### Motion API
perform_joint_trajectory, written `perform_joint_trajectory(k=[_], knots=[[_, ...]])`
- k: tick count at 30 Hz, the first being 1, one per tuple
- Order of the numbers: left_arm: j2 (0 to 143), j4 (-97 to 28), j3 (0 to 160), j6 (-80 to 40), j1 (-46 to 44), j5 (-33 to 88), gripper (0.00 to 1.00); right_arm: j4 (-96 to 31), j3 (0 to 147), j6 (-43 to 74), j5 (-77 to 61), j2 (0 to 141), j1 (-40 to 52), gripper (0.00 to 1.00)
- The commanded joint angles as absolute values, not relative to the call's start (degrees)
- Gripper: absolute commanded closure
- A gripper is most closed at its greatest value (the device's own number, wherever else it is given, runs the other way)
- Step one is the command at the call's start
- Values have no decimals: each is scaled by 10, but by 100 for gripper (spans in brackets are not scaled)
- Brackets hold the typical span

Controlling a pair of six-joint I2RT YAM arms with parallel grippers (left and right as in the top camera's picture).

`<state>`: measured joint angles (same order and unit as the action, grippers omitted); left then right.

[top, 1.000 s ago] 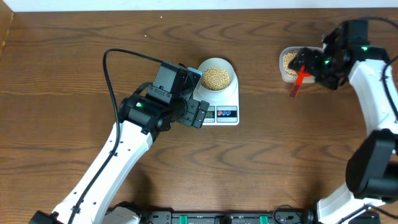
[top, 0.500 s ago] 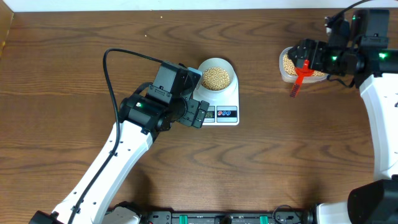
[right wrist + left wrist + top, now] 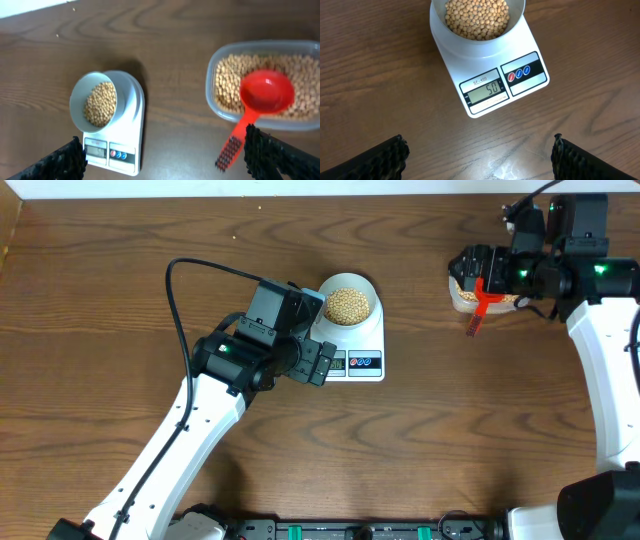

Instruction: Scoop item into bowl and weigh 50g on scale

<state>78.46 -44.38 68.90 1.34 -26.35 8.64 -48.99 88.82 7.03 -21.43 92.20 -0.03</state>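
- The bowl (image 3: 434, 12) is sitting on the far half of the scale (image 3: 451, 56), touching it, and is holding a heap of beans (image 3: 477, 17).
- The display (image 3: 485, 90) is showing 50, so on that figure alone the weighing is looking finished.
- The left claw (image 3: 479, 150) is hovering over the bare table (image 3: 450, 430) just in front of the scale. Its jaws are spread wide and gripping nothing. The scale is lying straight ahead of it, display end nearest.
- The right claw (image 3: 162, 150) is hanging near the tub (image 3: 260, 46), well apart from the scale. Its jaws are also wide and empty.
- The scoop (image 3: 266, 92) is resting with its cup on the beans in the tub. Its handle is sticking out over the rim and slanting down toward the table.
- The scoop's long axis is running from the tub toward the robot's side of the table. The handle is lying toward the right side of the right wrist view.
- The right arm is by far the nearer to the scoop, and the left arm is the nearer to the bowl.
- If 50 is holding, no more scooping is being called for. Any correction would likely fall to the right arm, which would need its jaws lined up across that handle.
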Motion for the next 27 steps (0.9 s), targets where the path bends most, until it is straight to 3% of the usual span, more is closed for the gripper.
perform_joint_trajectory(k=[1, 20, 27], knots=[[786, -443, 685, 14, -261, 81, 7, -467, 894, 55, -222, 921, 15, 1], [786, -443, 685, 14, -261, 81, 7, -473, 894, 93, -245, 921, 26, 1], [786, -443, 685, 14, -261, 81, 7, -481, 895, 47, -279, 921, 32, 1]])
